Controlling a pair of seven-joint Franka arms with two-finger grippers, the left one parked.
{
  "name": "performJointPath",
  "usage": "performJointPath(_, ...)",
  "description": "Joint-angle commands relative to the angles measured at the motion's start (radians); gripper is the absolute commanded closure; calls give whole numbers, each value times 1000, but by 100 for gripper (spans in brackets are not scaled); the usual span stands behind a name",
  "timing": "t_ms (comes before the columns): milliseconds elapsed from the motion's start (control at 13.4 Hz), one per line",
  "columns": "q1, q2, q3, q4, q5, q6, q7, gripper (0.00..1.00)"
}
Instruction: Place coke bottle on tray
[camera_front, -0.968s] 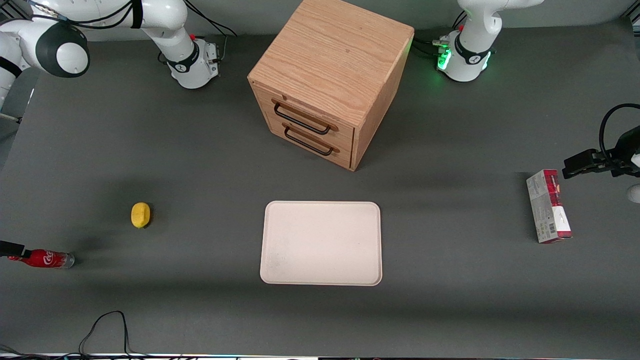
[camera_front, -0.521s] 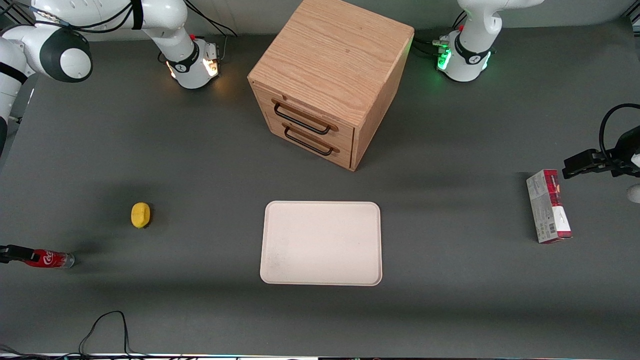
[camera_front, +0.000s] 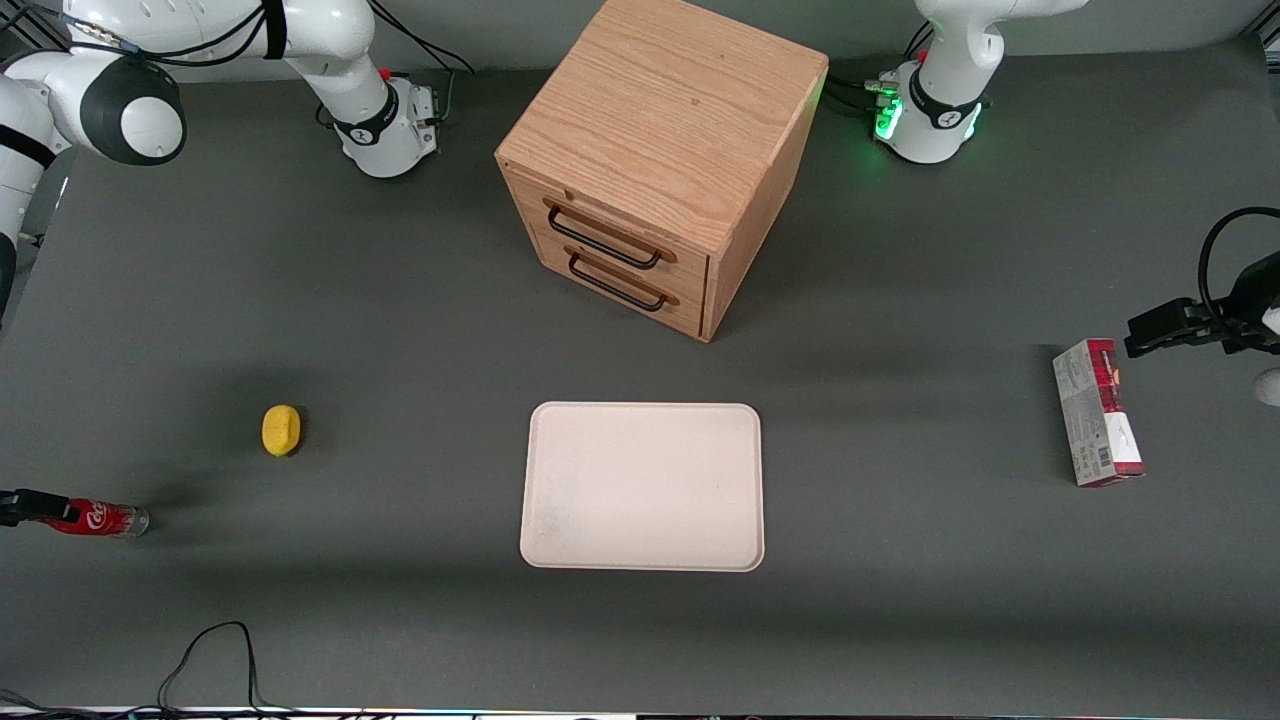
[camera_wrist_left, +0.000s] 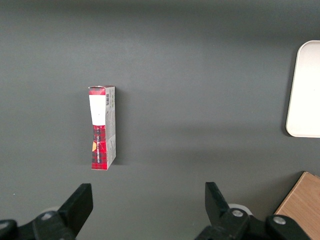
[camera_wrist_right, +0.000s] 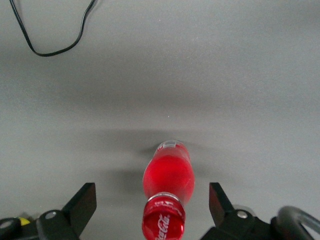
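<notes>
The coke bottle (camera_front: 98, 518), slim and red with white script, is at the working arm's end of the table. The right wrist view shows it cap-first, its body (camera_wrist_right: 168, 174) and red cap (camera_wrist_right: 163, 221) between my fingers. My right gripper (camera_front: 22, 506) is over the bottle's cap end, and only a dark finger shows in the front view. In the wrist view the gripper (camera_wrist_right: 151, 196) is open, with one finger on each side of the cap and clear of it. The pale beige tray (camera_front: 642, 487) lies flat at the table's middle, far from the bottle.
A yellow lemon-sized object (camera_front: 281, 430) lies between the bottle and the tray, farther from the camera. A wooden two-drawer box (camera_front: 660, 160) stands farther back than the tray. A red-and-grey carton (camera_front: 1097, 412) lies toward the parked arm's end. A black cable (camera_front: 210, 655) loops at the near edge.
My gripper's dark finger has shifted slightly over the bottle's cap end, covering the cap in the front view. The bottle and tray have not moved.
</notes>
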Motion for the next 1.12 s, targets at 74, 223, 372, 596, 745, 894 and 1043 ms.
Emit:
performJointPath(74,-3,12,-2,16,-15,-8,-22,0)
performJointPath(223,-3,12,-2,16,-15,-11,-22,4)
performJointPath(372,-4,12,0,14,-17,-12,-24,14)
performJointPath(596,-4,12,0,14,-27,-14,-44,49)
performJointPath(745,-4,10,-2,8,-32,-14,-50,68)
performJointPath(894,-4,10,-2,8,-41,-19,-80,84)
performJointPath(1043,-4,10,-2,8,-43,-19,-82,84)
